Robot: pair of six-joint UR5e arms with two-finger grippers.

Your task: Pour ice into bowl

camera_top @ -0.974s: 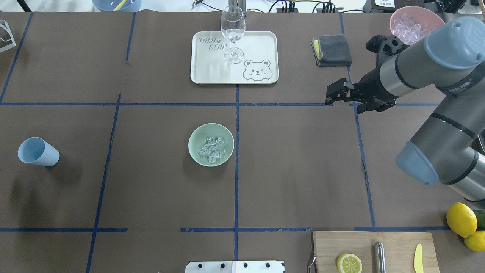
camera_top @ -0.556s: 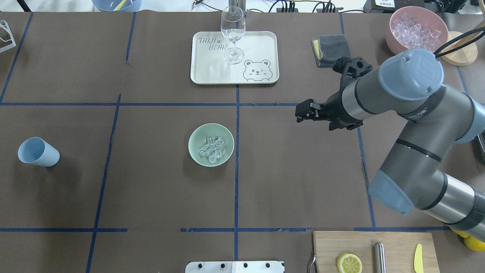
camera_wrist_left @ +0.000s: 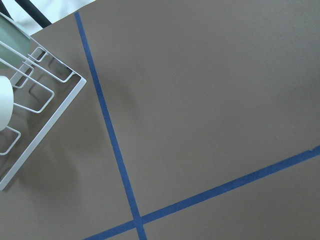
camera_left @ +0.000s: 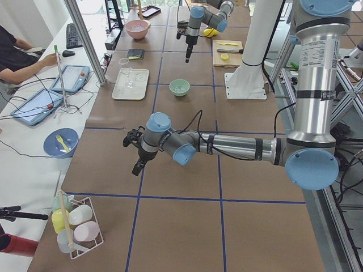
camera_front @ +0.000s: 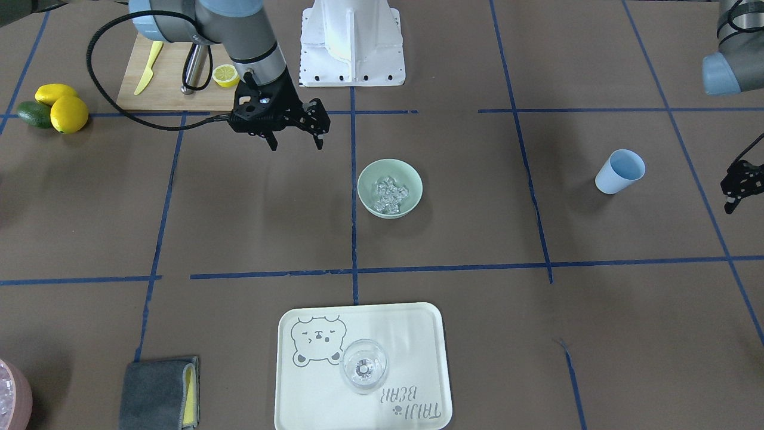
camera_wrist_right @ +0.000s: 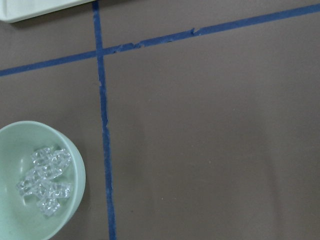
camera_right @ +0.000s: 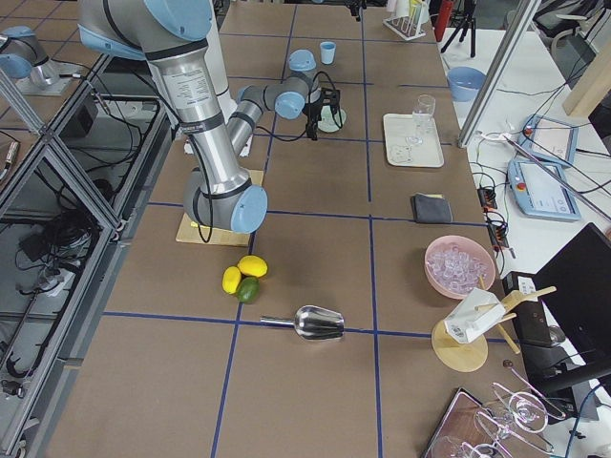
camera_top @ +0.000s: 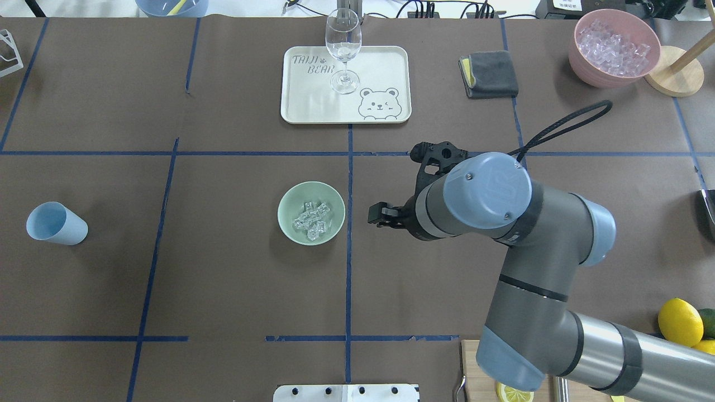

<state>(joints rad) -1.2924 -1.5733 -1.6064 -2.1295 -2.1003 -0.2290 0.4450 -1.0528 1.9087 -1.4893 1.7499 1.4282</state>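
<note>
The mint-green bowl [camera_top: 284, 215] stands at the middle of the table with the ice [camera_top: 313, 219], a small heap of clear cubes, inside it. Bowl [camera_front: 362, 190] and ice [camera_front: 389, 194] also show in the front view, and bowl [camera_wrist_right: 77, 172] and ice [camera_wrist_right: 45, 182] at the lower left of the right wrist view. My right gripper [camera_front: 296, 143] is open and empty, above the table. In the overhead view it [camera_top: 373, 217] is just right of the bowl. My left gripper [camera_front: 733, 200] is cut off at the frame edge past the blue cup [camera_front: 619, 171]; it is open.
A bear tray [camera_top: 385, 61] with a wine glass [camera_top: 343, 50] is at the back. A pink bowl of ice [camera_top: 613, 47] and a grey cloth [camera_top: 489, 73] are at the back right. A cutting board [camera_front: 173, 77], lemons [camera_front: 62, 107] and a metal scoop [camera_right: 315, 324] lie on my right.
My right arm has swung from the back right toward the middle, bringing its gripper close to the right of the bowl. Bowl, ice and cup have not moved.
</note>
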